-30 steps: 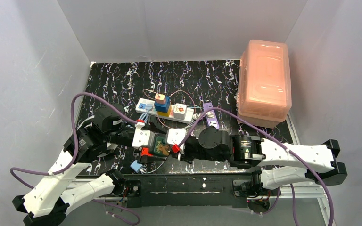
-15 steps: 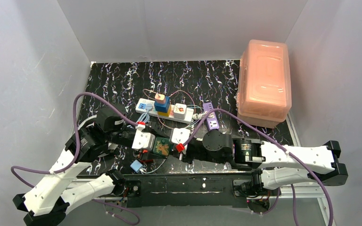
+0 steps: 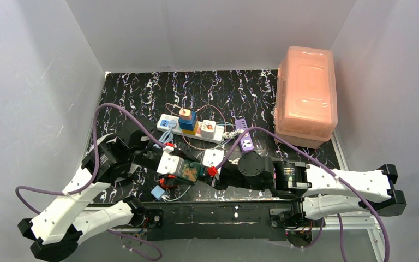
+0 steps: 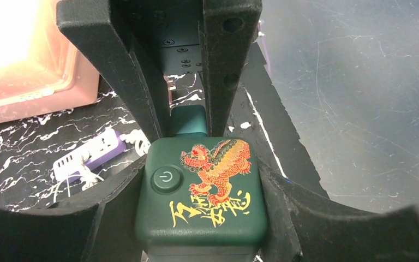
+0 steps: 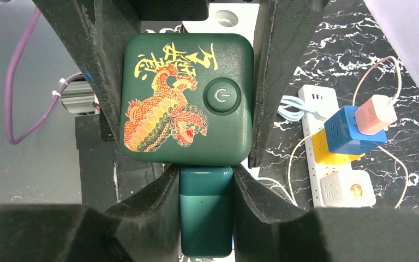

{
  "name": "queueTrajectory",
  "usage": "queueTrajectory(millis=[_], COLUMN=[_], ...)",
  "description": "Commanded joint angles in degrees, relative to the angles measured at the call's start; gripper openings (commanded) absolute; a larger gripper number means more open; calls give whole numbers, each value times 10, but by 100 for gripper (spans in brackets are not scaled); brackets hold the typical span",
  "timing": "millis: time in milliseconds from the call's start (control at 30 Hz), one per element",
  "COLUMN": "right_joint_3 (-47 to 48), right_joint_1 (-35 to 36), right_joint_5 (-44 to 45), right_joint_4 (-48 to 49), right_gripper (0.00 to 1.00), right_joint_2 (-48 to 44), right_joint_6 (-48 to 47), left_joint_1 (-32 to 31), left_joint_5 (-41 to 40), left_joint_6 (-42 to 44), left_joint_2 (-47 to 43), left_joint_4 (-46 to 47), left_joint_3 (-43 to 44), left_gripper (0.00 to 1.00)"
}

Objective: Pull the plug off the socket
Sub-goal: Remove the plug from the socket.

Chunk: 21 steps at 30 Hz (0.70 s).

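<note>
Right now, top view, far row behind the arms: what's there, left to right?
White strip, carrying the blue-and-yellow cube stack → white cube; then purple strip → pink box.

Overhead, the dark green dragon-printed cube socket (image 3: pixel 188 171) is largely covered by the left gripper (image 3: pixel 181 172) and right gripper (image 3: pixel 198 170), the teal rectangular plug (image 5: pixel 206 215) is masked along both sides in the right wrist view, and the left wrist frame crops the cube's near edge.
</note>
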Motion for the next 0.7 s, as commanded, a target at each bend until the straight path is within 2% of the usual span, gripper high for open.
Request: queueTrajectory(millis=[0, 133, 333, 667], right_joint_3=[32, 26, -7, 23], right_joint_1=[2, 2, 2, 3], right_joint_5=[-7, -12, -16, -26], right_joint_4=[-133, -165, -186, -236], right_gripper=[1, 1, 1, 1], right_joint_2=[-30, -40, -50, 6], right_joint_6=[27, 48, 70, 67], left_joint_1=[8, 8, 8, 5], left_joint_5=[-19, -51, -73, -116], left_joint_6=[66, 76, 100, 87], left_joint_2=[-4, 33, 36, 55], left_joint_4=[-104, -180, -177, -218], left_joint_3=[50, 98, 98, 126], left_gripper=[0, 0, 0, 0])
